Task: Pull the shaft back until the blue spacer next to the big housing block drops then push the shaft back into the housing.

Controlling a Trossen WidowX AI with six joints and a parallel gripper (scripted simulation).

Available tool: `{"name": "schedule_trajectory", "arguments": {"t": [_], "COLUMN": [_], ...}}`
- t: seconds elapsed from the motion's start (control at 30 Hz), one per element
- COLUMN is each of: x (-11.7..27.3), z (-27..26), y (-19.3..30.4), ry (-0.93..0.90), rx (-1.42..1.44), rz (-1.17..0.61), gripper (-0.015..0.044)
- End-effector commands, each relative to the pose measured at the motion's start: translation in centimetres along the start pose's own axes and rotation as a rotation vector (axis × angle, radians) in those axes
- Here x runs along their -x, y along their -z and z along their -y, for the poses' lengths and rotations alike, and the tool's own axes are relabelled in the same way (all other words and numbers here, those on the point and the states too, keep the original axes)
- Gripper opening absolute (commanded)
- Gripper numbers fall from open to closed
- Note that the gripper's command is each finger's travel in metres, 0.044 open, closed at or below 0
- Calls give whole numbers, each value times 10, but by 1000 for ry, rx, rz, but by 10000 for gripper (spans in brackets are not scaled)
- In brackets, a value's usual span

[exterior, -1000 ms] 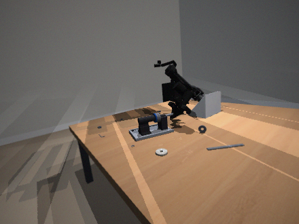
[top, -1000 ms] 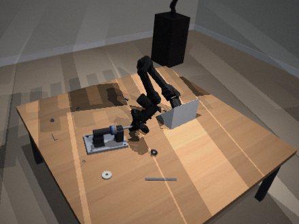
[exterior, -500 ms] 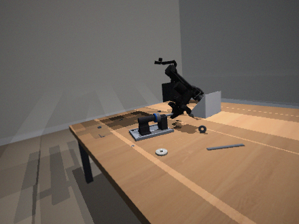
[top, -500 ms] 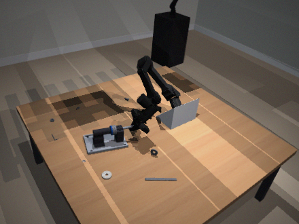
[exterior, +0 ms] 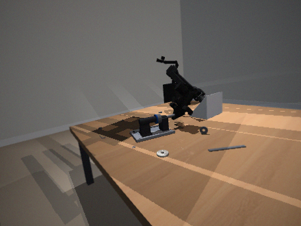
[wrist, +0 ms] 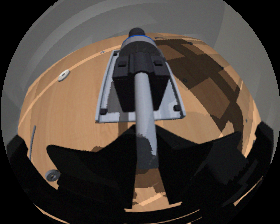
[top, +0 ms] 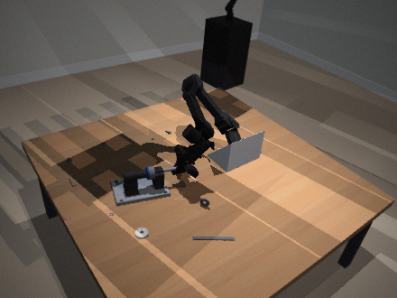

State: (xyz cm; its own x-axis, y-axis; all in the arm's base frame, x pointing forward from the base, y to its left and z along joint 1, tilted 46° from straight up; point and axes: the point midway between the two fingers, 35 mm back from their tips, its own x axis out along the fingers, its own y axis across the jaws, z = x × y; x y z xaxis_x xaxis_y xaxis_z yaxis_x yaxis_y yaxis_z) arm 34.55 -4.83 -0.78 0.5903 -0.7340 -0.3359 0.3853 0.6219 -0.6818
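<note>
The big dark housing block (top: 131, 185) (exterior: 145, 128) stands on the grey baseplate (top: 144, 199). The blue spacer (top: 148, 172) (exterior: 157, 118) (wrist: 142, 36) sits up on the shaft line right beside the housing, with grey spacer material (wrist: 142, 47) between it and the smaller dark support block (top: 159, 180) (wrist: 125, 72). The grey shaft (top: 170, 169) (exterior: 170, 116) (wrist: 145, 105) runs out through the support block. My gripper (top: 180, 169) (exterior: 175, 115) (wrist: 143, 128) is shut on the shaft's outer end. The shaft's inner end is hidden; no blue spacer shows on the table.
A grey upright panel (top: 245, 153) (exterior: 215, 105) stands beside the arm. A white disc (top: 136, 235) (exterior: 159, 154), a dark ring (top: 200, 202) and a flat grey bar (top: 213, 238) (exterior: 227, 148) lie on the table near the baseplate. Several small bits lie farther off.
</note>
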Motion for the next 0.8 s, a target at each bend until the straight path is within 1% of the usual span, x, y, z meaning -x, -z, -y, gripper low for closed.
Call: {"name": "schedule_trajectory", "arguments": {"t": [0.0,0.77], "x": [1,2], "z": [1,1], "y": [3,4], "ry": [2,2], "rx": [3,3], "rz": [-4,-4], "gripper": [0,0]}}
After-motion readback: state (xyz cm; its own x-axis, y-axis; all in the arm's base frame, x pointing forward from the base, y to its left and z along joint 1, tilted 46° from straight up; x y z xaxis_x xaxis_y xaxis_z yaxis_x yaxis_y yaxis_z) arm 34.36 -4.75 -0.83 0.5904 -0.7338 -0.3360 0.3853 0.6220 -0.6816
